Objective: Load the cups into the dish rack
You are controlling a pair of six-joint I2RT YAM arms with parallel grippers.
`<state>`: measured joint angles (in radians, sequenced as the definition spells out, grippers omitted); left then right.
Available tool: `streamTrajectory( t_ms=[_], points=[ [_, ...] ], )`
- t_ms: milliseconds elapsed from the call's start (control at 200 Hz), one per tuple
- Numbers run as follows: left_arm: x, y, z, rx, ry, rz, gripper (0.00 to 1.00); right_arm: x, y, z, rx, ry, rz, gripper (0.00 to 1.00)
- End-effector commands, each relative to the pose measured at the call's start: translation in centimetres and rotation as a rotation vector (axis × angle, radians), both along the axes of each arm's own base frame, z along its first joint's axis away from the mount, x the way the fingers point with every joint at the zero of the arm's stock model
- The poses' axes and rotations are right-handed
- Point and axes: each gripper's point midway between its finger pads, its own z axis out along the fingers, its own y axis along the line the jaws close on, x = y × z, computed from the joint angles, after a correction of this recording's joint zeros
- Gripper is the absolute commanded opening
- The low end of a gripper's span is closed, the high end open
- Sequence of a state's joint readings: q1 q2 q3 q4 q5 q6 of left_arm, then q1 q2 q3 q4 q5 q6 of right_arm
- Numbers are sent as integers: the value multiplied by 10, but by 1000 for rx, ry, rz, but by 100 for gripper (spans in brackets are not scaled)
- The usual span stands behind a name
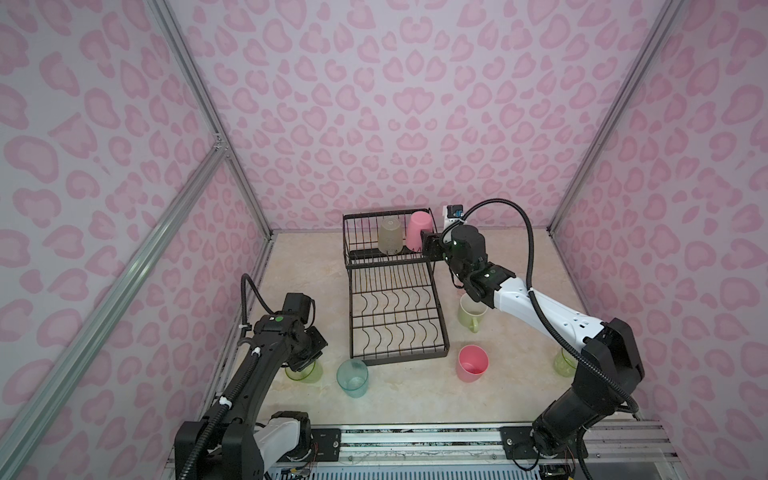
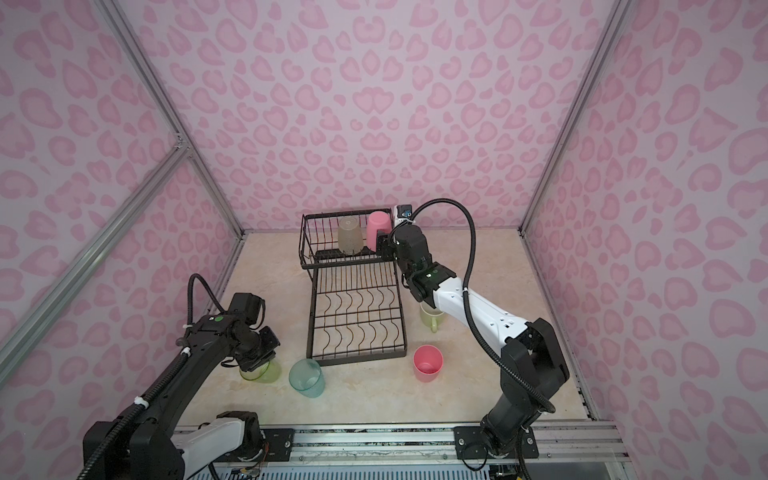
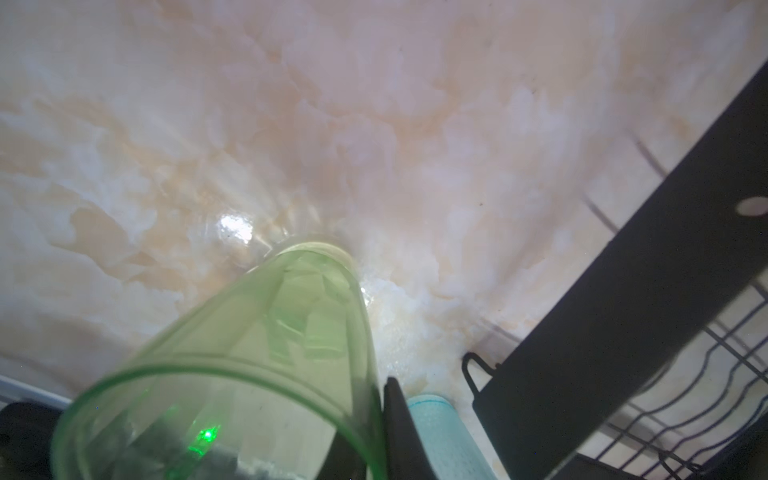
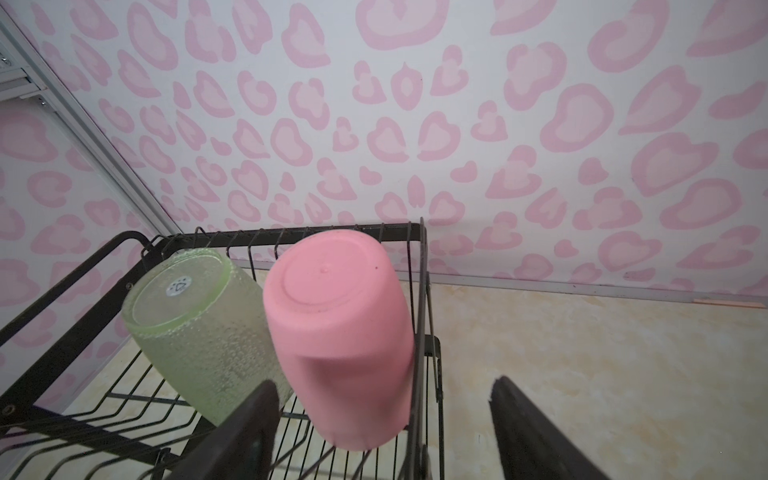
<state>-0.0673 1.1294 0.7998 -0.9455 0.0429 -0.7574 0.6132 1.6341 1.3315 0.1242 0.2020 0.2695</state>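
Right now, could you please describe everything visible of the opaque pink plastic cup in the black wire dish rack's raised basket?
The opaque pink plastic cup is matte, handleless and tapered, with a round recessed base. It sits upside down, slightly tilted, at the right end of the black wire dish rack's raised basket, against its side wires and beside the frosted grey-olive cup. The open right gripper is just short of it.
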Motion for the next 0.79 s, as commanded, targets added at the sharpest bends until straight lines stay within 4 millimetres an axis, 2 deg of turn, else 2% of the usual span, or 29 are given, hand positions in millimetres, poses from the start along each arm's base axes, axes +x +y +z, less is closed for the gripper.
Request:
streamTrajectory(
  t_ms=[0, 280, 515, 640, 660, 790],
  points=[
    [9, 3, 14, 30, -43, -30, 9, 1, -1, -1, 8, 0, -11, 79],
    [47, 1, 65, 44, -214, -70, 9, 3, -9, -2, 24, 23, -47, 79],
    [88, 9, 139, 125, -380, -110, 10, 2, -16, 4, 67, 30, -61, 79],
    [110, 6, 167, 121, -467, -110, 10, 2, -19, 13, 95, 19, -63, 79],
    [116, 5, 182, 117, -507, -110, 10, 2, -20, 14, 98, 19, -63, 79],
    [138, 4, 230, 121, -635, -106, 10, 2, -20, 24, 117, 12, -53, 79]
  ],
)
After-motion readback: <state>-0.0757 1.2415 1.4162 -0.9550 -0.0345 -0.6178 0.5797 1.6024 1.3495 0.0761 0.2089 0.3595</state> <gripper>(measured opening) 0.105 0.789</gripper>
